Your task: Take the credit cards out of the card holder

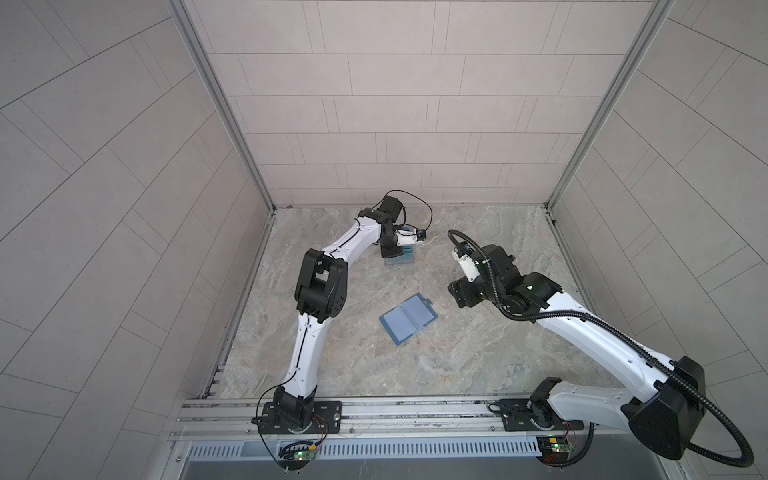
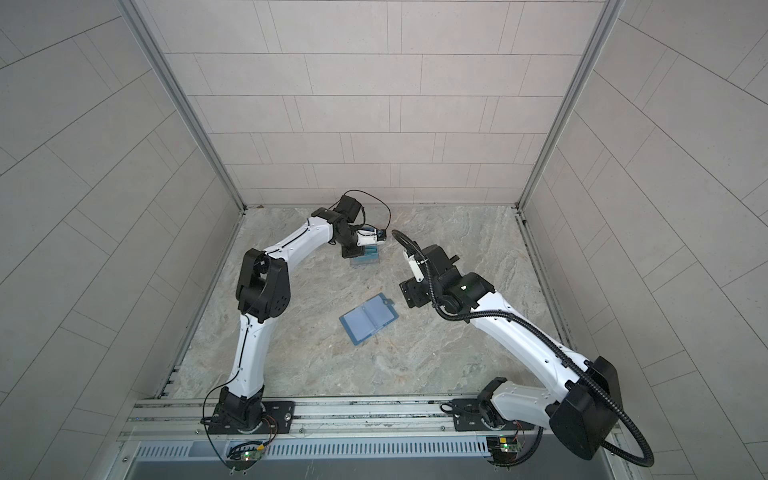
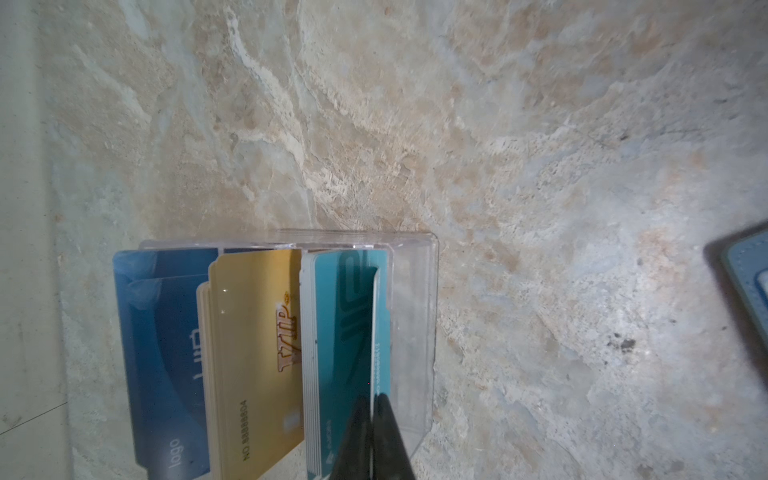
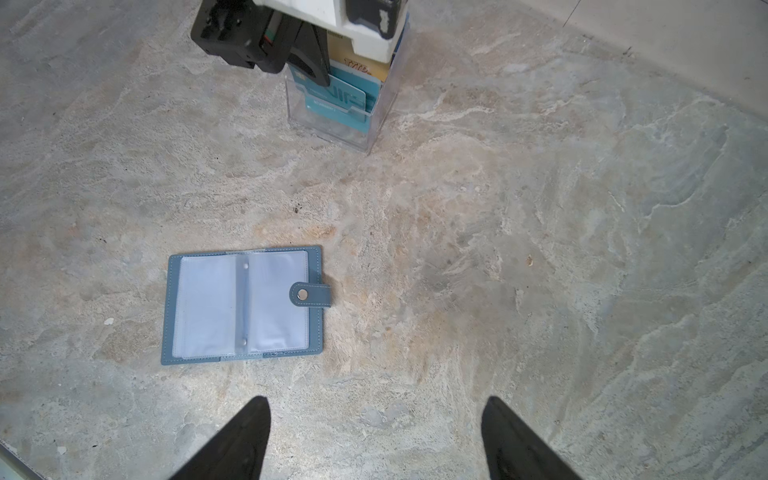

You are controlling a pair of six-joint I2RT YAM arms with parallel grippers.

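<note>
So my left pincer (image 3: 372,399) is down in the front slot of the clear stand (image 3: 415,332), and its two black tips are pressed together on the edge of a teal card (image 3: 376,324), which stands upright just ahead of the rest of the teal stack. Behind that stack sits a gold VIP card (image 3: 253,332) in the middle tier, and dark blue cards (image 3: 166,332) fill the back tier. In both top views the stand is toward the far side of the counter (image 4: 540,249), right under my left wrist. The card holder (image 4: 318,328) is well apart from it, lying flat and wide open nearer the middle of the counter, pale clear sleeves facing up and its snap tab (image 4: 311,294) sticking out from one side edge. You can see it in both top views too (image 1: 409,319), sitting between my two arms at a bit of an angle. My right pincer (image 4: 376,399) hangs over bare counter just to the right of the card holder, tips spread wide with nothing between them and not touching anything.
</note>
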